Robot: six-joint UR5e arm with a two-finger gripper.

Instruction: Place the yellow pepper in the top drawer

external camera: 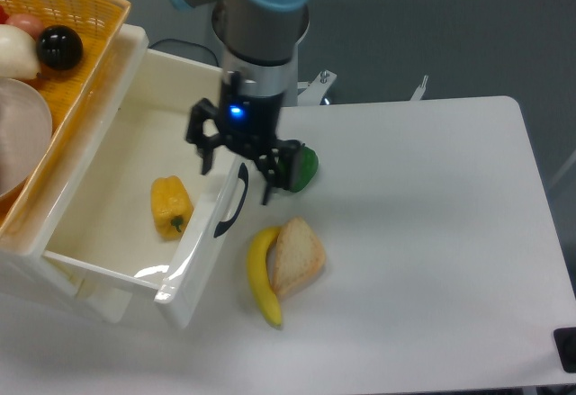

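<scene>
On the white desk (pixel 432 260), a long yellow banana (pixel 262 278) lies against a tan wedge of bread (pixel 296 255). Behind them, the lumpy golden-yellow pepper (pixel 170 205) rests alone on the floor of the deep glossy white plastic drawer (pixel 108 273). The black two-finger pincer (pixel 236 168) hangs empty with fingers spread wide, to the pepper's right over the drawer's dark-handled front, a green pepper (pixel 304 168) partly hidden behind it. Farthest left, an orange woven basket (pixel 67 8) holds a black ball (pixel 59 48) and a pale onion (pixel 16 53).

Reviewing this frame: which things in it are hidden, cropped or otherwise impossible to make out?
- Small green bell pepper: mostly hidden behind the gripper.
- Pale bowl in the orange woven basket: cut off by the left edge of the camera view.
- Glossy white plastic drawer: its near left corner runs out of frame.
- Dark object at the bottom right corner: cropped, unidentifiable.
- Lumpy golden-yellow pepper: its underside is unseen.
</scene>
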